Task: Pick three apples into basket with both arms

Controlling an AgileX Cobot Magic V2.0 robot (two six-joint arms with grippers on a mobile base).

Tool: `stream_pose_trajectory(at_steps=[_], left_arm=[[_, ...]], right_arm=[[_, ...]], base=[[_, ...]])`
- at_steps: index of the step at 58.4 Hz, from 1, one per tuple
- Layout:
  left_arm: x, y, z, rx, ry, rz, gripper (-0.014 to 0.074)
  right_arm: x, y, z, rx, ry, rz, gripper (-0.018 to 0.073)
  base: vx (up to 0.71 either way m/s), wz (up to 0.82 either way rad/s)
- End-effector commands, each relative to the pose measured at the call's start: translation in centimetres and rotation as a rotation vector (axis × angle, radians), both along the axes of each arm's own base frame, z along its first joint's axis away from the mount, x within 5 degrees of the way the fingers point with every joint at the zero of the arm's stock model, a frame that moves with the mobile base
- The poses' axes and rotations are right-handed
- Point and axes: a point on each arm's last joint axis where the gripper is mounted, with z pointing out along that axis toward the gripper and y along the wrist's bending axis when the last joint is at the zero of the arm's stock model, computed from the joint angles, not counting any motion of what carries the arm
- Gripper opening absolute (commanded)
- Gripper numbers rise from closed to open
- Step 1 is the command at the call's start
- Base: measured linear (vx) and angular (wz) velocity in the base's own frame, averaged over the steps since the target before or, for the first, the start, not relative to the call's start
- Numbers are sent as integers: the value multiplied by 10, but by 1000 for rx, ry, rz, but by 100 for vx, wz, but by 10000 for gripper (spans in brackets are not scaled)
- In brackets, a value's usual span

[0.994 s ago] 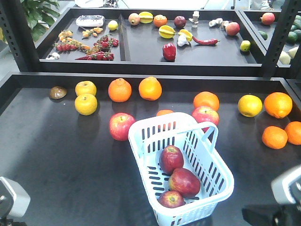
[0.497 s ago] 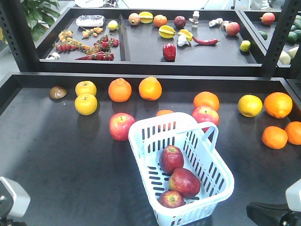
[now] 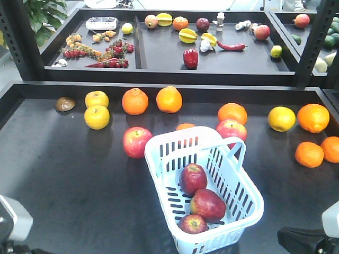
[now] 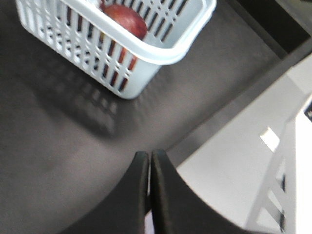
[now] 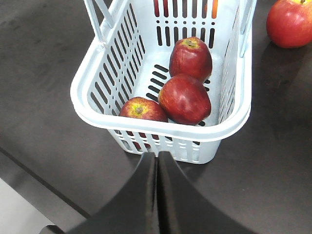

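Right wrist view shows all three apples (image 5: pixel 184 97) inside the basket (image 5: pixel 161 127); left wrist view shows one. Both grippers' fingers (image 5: pixel 157 165) (image 4: pixel 148 168) closed, empty, near the bench's front edge.

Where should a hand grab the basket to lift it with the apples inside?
Grab the hoop handle, coming from above. It lies folded toward the basket's far right rim, clear of the three apples, and its bar is thin enough to close on.
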Motion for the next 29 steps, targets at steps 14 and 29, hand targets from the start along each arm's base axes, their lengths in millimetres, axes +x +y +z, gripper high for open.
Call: stream_pose_trajectory(at_steps=[14, 29], left_arm=[[24, 8, 23, -71, -236, 222, -6], [21, 12, 10, -1, -256, 203, -6]], right_arm=[[5, 0, 11, 24, -65, -24, -9], [5, 0, 11, 24, -63, -23, -9]], base=[[0, 0], [0, 0]])
